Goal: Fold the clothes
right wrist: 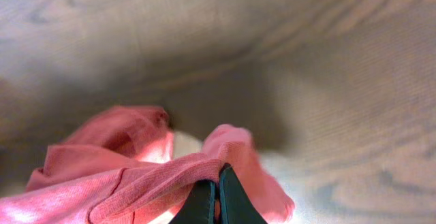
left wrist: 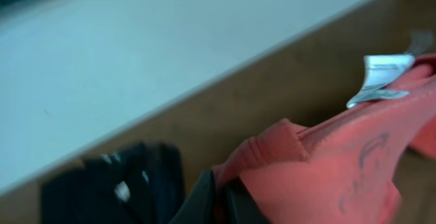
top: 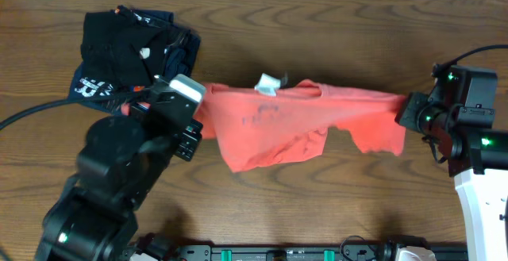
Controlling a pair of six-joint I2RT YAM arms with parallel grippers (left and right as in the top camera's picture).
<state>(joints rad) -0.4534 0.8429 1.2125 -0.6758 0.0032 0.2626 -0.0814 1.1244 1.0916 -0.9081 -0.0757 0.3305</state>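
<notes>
The clothes, a coral-red T-shirt [top: 294, 122], hang stretched in the air between my two grippers over the middle of the table. Its white neck tag [top: 268, 85] sticks up at the collar, and faint lettering shows through the fabric. My left gripper [top: 193, 112] is shut on the shirt's left edge; in the left wrist view the left gripper [left wrist: 219, 200] pinches a fold of the T-shirt [left wrist: 340, 163] below the tag [left wrist: 381, 77]. My right gripper [top: 403, 112] is shut on the right sleeve end. In the right wrist view the right gripper [right wrist: 216, 200] clamps a ribbed hem of the T-shirt [right wrist: 136, 176].
A folded black garment [top: 119, 43] lies on a navy garment with white lettering [top: 94, 88] at the table's back left, close behind my left arm. Wooden table [top: 317, 23] runs all around. A black rail [top: 278, 253] lines the front edge.
</notes>
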